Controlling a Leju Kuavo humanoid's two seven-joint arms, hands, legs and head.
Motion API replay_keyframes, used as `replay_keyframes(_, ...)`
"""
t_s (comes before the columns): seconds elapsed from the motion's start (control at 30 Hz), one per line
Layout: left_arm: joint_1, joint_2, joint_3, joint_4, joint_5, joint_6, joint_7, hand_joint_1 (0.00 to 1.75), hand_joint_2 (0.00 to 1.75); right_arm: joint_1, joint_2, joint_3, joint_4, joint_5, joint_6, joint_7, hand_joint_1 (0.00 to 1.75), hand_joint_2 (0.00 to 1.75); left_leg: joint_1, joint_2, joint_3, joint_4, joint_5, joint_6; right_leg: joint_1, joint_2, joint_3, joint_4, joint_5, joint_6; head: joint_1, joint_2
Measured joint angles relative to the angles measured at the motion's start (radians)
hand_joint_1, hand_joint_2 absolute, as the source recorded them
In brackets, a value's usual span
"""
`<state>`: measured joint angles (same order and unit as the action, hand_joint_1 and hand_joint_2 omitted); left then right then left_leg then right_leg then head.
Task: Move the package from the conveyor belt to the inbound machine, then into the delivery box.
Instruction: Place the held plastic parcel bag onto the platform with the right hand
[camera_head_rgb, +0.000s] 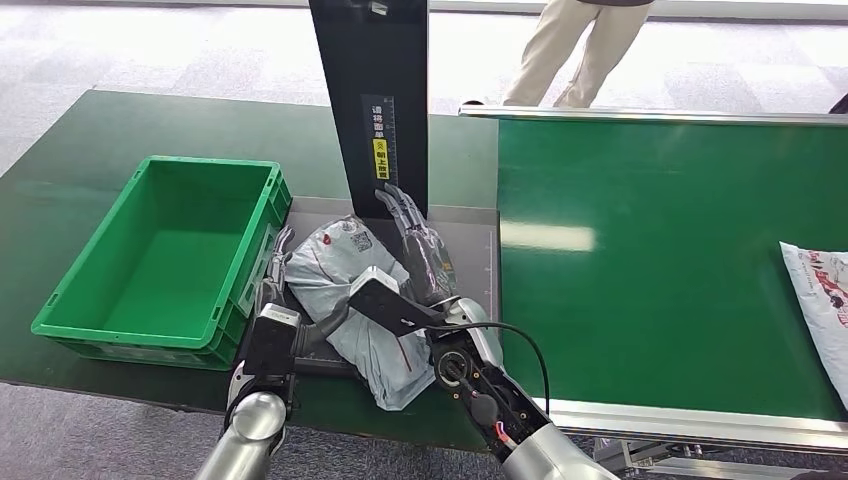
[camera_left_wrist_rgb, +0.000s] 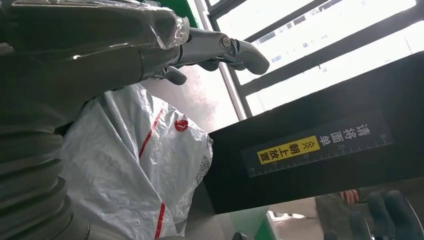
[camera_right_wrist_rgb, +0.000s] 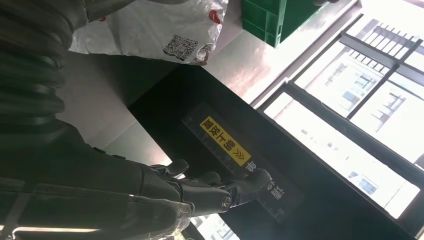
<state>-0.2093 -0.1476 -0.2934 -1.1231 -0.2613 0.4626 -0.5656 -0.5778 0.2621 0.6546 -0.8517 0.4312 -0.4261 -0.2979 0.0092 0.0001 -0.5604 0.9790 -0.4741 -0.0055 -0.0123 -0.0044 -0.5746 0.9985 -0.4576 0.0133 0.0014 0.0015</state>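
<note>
Grey package lying crumpled on the steel scan plate of the inbound machine, against the black upright column. Left hand pressed against the package's side nearest the green delivery box, fingers extended; grip cannot be told. Right hand beside the package's other edge, fingers spread, reaching to the column base. Open conveyor belt to the right; second parcel at its far edge.
</note>
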Motion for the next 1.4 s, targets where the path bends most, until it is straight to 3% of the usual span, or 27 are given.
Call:
replay_keyframes(0.5, 0.006, 0.0, 0.0, -0.002, 0.0, 0.004, 0.01, 0.0, 1.75, 0.013, -0.006, -0.008, -0.013, -0.045, -0.029, -0.013, 0.0, 1.75, 0.0, 0.0, 0.0, 0.0, 0.0, 0.0, 0.0, 0.0, 0.0, 0.0, 0.0, 0.0, 0.0, 0.0)
replay_keyframes(0.73, 0.037, 0.007, 0.001, -0.041, -0.016, -0.003, 0.034, 0.0, 1.75, 0.095, -0.064, -0.062, -0.078, -0.103, -0.091, -0.059, 0.0, 1.75, 0.0, 0.0, 0.0, 0.0, 0.0, 0.0, 0.0, 0.0, 0.0, 0.0, 0.0, 0.0, 0.0, 0.0)
replay_keyframes(1.03, 0.095, 0.026, 0.001, -0.087, -0.121, -0.055, 0.137, 0.0, 1.75, 0.224, -0.132, -0.178, -0.157, -0.149, -0.127, -0.121, 0.0, 1.75, 0.0, 0.0, 0.0, 0.0, 0.0, 0.0, 0.0, 0.0, 0.0, 0.0, 0.0, 0.0, 0.0, 0.0)
replay_keyframes(1.4, 0.092, 0.041, -0.002, -0.043, -0.282, -0.16, 0.278, 0.0, 1.75, 0.317, -0.141, -0.266, -0.226, -0.097, -0.098, -0.116, 0.0, 1.75, 0.0, 0.0, 0.0, 0.0, 0.0, 0.0, 0.0, 0.0, 0.0, 0.0, 0.0, 0.0, 0.0, 0.0)
